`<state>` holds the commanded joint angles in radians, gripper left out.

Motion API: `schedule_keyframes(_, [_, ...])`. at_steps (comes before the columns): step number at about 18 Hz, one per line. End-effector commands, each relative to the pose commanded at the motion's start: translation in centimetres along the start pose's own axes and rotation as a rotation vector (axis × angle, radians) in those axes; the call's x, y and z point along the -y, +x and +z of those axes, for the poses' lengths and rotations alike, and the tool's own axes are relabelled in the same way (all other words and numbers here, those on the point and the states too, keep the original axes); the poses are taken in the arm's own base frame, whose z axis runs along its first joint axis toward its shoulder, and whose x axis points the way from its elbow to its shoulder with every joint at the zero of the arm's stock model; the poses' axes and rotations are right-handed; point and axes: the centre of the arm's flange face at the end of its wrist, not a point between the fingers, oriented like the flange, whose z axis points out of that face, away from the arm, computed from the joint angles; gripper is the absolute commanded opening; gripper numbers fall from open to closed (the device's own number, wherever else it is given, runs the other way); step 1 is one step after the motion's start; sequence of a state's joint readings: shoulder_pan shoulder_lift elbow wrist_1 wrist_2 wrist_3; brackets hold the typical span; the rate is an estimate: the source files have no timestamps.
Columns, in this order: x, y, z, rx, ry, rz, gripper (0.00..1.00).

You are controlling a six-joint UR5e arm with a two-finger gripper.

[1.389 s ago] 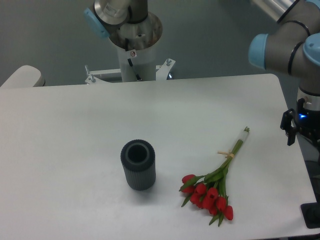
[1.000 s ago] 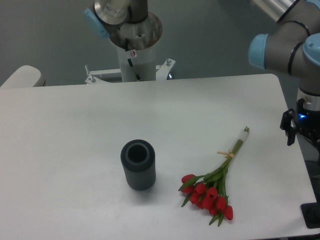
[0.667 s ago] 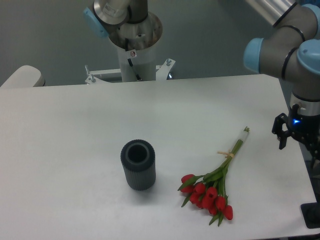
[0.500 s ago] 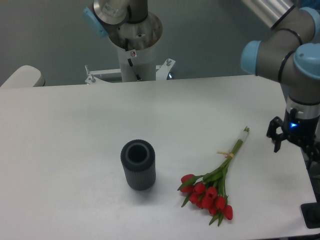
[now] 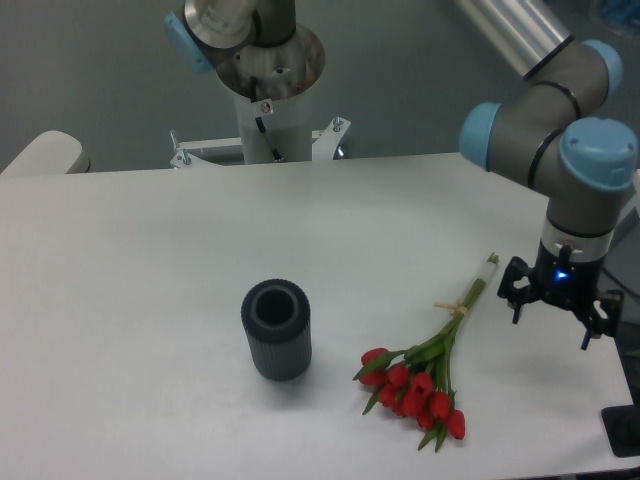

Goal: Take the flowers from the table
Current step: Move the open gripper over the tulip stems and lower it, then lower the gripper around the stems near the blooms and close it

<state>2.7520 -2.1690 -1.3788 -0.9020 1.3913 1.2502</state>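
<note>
The black two-finger gripper (image 5: 553, 315), jaws spread wide and empty, hangs at frame right, just right of the red tulip bunch's (image 5: 432, 362) green stems, which slant lower-left to upper-right.

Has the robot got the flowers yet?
Not yet. The flowers lie flat on the table, untouched. The claw hangs open and empty just right of the stem ends. Left to do: line up over the stems, close, and lift. The vase stands apart.

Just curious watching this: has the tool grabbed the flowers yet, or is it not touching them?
Apart. The fixed camera shows bare table between the open tool and the flowers' stem tips.
</note>
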Motion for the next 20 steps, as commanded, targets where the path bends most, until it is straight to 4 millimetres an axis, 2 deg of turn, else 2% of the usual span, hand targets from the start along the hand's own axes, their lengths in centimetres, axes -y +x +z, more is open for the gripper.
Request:
schedule_keyframes(3, [-0.3,1.1,1.5,-0.034,-0.012,0.0,1.0])
schedule_keyframes(5, [0.0,3.1,3.0,-0.071,-0.022,0.006,1.0])
schedule_keyframes(9, [0.2,5.2,2.9,-0.094,-0.027,0.011,1.0])
schedule_keyframes(11, [0.7,6.7,3.7,-0.117,-0.031,0.027,1.0])
schedule_keyframes(20, [-0.6,9.5,4.8,-0.144,-0.034,0.086,1.0])
